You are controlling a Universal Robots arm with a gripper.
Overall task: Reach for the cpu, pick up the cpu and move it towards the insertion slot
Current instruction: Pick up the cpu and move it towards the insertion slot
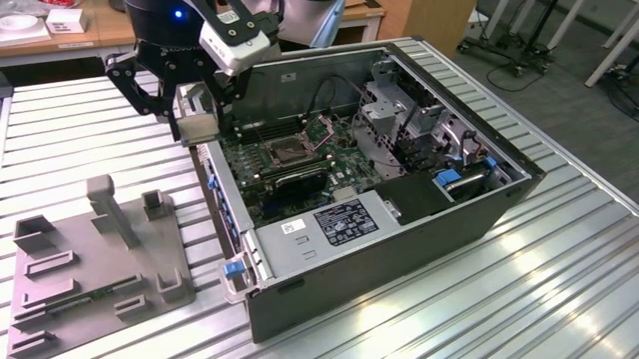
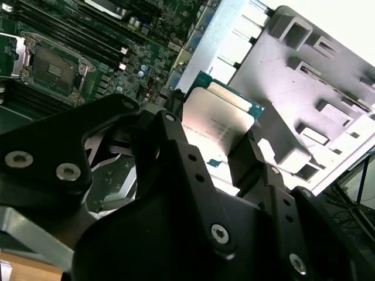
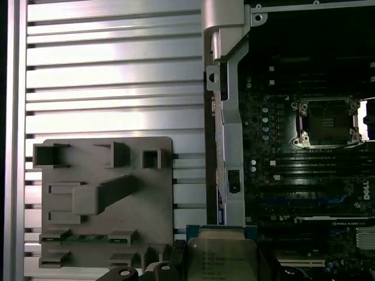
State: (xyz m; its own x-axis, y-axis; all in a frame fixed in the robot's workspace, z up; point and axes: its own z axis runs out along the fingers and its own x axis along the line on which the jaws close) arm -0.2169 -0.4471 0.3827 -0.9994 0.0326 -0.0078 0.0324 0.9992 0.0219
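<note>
Cpu (image 1: pixel 197 126) hangs clamped in the pincer (image 1: pixel 196 120) over the computer case's (image 1: pixel 420 224) open edge, exterior view; socket (image 1: pixel 286 152) lies near.
Second wrist view: cpu (image 2: pixel 220 126) between fingers (image 2: pixel 249 155), gray tray (image 2: pixel 304 99) beyond.
First wrist view: cpu (image 3: pixel 221 257), socket (image 3: pixel 326 121) well apart, tray (image 3: pixel 105 199) on slatted worktop (image 3: pixel 111 76).

Arm: the black robot arm (image 1: pixel 160 22) comes down from the top of the exterior view, toward that view's left.
Gripper: the gripper (image 1: pixel 197 123) points down. It hangs up in the air.
Fingers: two black fingers (image 2: pixel 176 146) are closed tight on the cpu (image 2: pixel 214 120), one on each side.
Hold: the cpu sits between the fingertips with its silvery face showing in both wrist views.
</note>
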